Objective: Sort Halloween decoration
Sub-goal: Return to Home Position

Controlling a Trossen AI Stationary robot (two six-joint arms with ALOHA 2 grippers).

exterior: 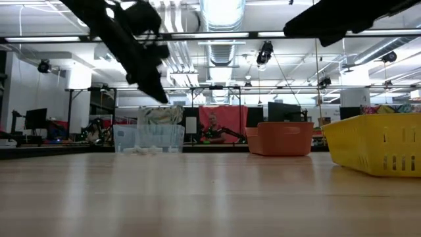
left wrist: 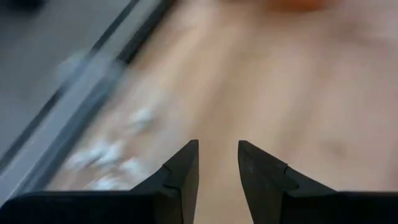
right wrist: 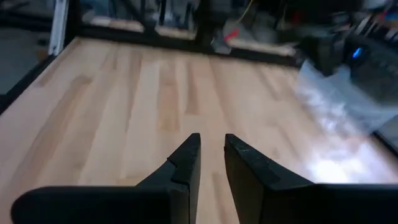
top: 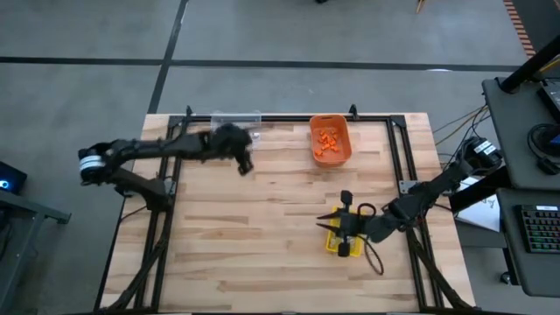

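1. Well, nearest to me the yellow bin point(exterior: 375, 141) sits on the bench point(exterior: 197, 197), toward its right side. I cannot make out what lies inside it.
2. The right gripper point(right wrist: 211, 138) hangs over that bin, lifted well off the wood. Its jaws are only narrowly parted and nothing is between them.
3. Farther back, by the bench's far edge, stands the orange bin point(exterior: 279, 139) with a small heap of orange trinkets point(top: 328, 140) in it.
4. To its left along the same far edge is the clear bin point(exterior: 148, 135), with white trinkets point(exterior: 141, 150) scattered on its floor.
5. The left gripper point(left wrist: 217, 144) hovers raised above the bench, just on my side of the clear bin. Its jaws are also narrowly parted and empty.
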